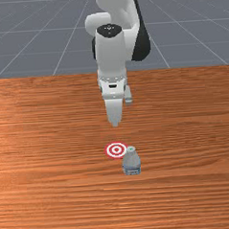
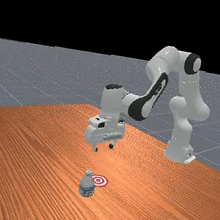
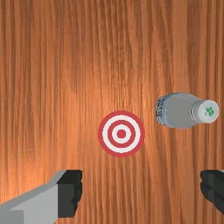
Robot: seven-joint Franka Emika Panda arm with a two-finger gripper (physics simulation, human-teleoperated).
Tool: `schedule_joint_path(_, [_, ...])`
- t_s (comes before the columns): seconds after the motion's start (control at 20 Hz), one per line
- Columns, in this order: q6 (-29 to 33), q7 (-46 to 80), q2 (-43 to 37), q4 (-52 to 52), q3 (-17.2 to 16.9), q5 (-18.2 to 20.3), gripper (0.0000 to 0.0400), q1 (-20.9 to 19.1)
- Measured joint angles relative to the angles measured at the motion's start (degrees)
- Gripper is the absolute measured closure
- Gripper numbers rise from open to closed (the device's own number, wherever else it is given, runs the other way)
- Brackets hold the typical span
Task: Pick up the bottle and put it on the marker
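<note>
My gripper (image 2: 103, 148) hangs above the table in the far view, its two fingers apart with nothing between them. In the wrist view the gripper (image 3: 142, 190) is open wide, a dark fingertip at either side. A grey bottle (image 2: 87, 185) with a blue-patterned label stands upright on the wood, lower than the fingers. In the front view the bottle (image 1: 132, 162) is nearer the camera than the gripper. Beside it lies the flat red-and-white ringed marker (image 1: 116, 150), to its left there. The wrist view has a gap between the marker (image 3: 121, 134) and the bottle (image 3: 179, 110).
The orange-brown table (image 1: 45, 135) spreads around both things. In the far view the arm's base (image 2: 178, 151) stands at the right, by the table's back edge. A small greyish part (image 1: 128, 95) is seen beside the hand in the front view.
</note>
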Motion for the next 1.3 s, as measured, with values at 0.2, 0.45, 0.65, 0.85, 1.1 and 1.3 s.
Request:
schedule_joint_path(0.2, [-0.06, 2.38, -0.77, -0.58, -0.37, 0.14, 0.0000, 0.41])
schedule_joint_path(0.45, [-3.42, 58.84, -24.82, -19.78, -0.88, 1.52, 0.0366, 2.35])
schedule_joint_path(0.65, [-2.22, 84.36, -26.93, -22.35, -0.11, 1.22, 0.0395, 1.40])
schedule_joint_path(0.85, [-1.55, 89.30, -27.09, -22.58, 0.05, 1.24, 0.0399, 1.13])
schedule_joint_path(1.1, [7.72, 94.71, -25.21, -17.28, 0.49, 0.96, 0.0243, 1.15])
schedule_joint_path(1.3, [15.54, 96.01, -21.05, -9.64, 0.61, 0.15, 0.0033, 1.26])
